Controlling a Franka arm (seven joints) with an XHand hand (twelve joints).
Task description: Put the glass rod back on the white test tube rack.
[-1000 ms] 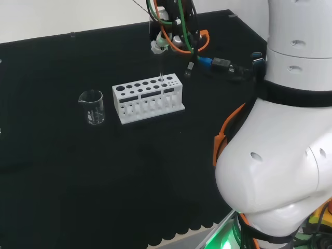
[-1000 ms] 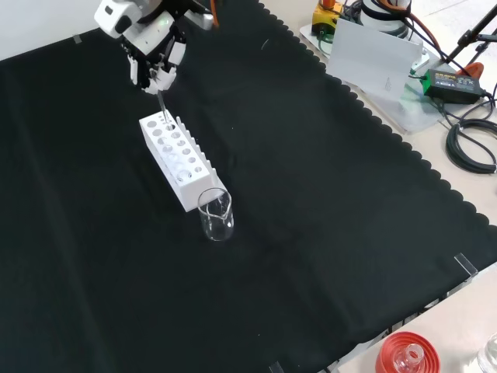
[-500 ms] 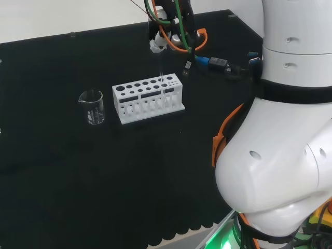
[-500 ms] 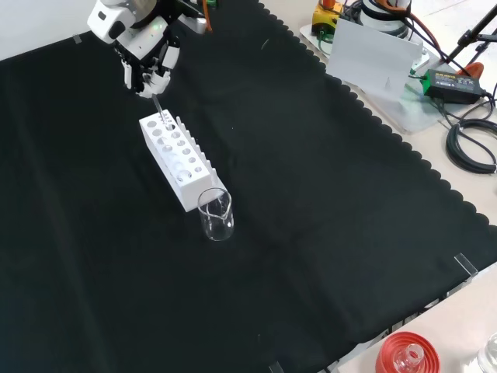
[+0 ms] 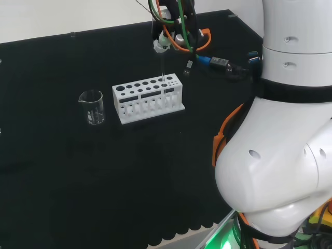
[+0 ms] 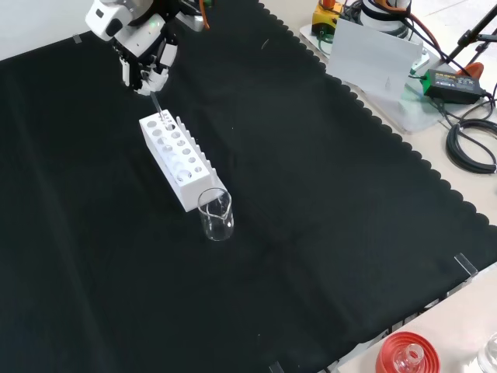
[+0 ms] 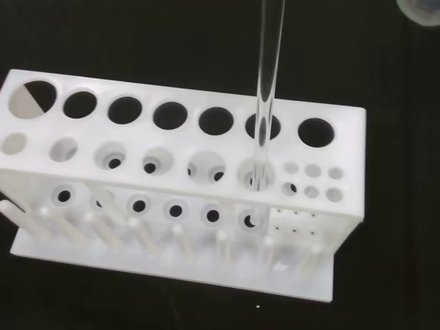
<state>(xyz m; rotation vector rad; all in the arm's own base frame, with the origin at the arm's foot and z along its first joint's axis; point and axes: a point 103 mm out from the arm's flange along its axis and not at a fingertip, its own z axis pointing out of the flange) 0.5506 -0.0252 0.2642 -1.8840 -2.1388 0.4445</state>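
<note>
Item: clear glass rod (image 7: 267, 82), pinched upright in my hand (image 6: 146, 54); tip inside white plastic test tube rack (image 5: 148, 97), worktop's middle.

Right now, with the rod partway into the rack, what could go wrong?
1. The clear glass rod stands in a hole of the white plastic test tube rack, held from above by the black and white hand; a sideways drift could lever the rack over or snap the rod.
2. Released now, it may drop hard onto the rack's base.
3. The small clear glass beaker stands at the rack's end; a shoved rack could knock it.
</note>
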